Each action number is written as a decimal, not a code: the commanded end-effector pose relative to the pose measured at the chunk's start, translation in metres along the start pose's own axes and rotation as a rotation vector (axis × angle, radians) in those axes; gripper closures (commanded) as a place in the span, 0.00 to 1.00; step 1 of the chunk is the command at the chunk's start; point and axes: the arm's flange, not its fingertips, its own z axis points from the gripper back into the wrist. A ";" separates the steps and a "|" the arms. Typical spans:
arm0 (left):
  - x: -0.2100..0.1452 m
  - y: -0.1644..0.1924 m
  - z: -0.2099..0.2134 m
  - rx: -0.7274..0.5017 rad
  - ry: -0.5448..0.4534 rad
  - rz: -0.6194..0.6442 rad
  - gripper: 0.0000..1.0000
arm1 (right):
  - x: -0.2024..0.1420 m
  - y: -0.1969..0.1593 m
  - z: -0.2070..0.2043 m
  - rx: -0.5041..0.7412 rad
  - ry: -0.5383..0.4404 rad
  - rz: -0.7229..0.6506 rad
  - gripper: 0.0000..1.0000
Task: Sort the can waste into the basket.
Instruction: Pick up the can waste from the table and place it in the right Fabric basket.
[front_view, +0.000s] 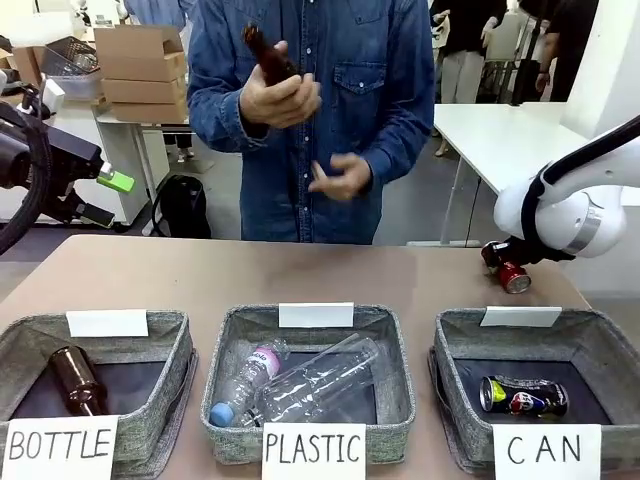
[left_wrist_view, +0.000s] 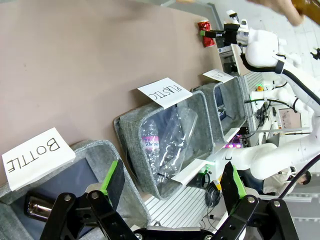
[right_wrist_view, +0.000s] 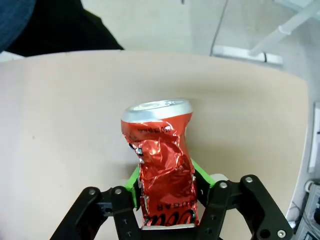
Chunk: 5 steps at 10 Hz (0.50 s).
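One crushed red can (right_wrist_view: 162, 165) sits clamped between my right gripper's (right_wrist_view: 165, 182) green pads, long axis along the fingers, just behind the CAN basket (front_view: 590, 335) holding the dark can (front_view: 522, 396); my left gripper (left_wrist_view: 172, 182) hangs open.

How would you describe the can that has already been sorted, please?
Start at the basket signed "CAN", rightmost of the three grey ones. The dark can lies on its side inside it, alone. Unlike the crushed red can between the right arm's jaws, it is blue-black with a red-white-blue logo.
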 end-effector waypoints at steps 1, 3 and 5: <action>0.000 0.000 0.002 0.007 0.003 -0.001 0.00 | 0.000 -0.006 0.001 0.014 -0.029 0.023 1.00; 0.000 0.000 0.002 0.007 0.003 -0.001 0.00 | -0.001 -0.006 0.003 0.003 -0.027 0.019 1.00; 0.000 0.000 0.002 0.007 0.003 -0.001 0.00 | -0.001 -0.006 0.004 -0.004 -0.032 0.013 1.00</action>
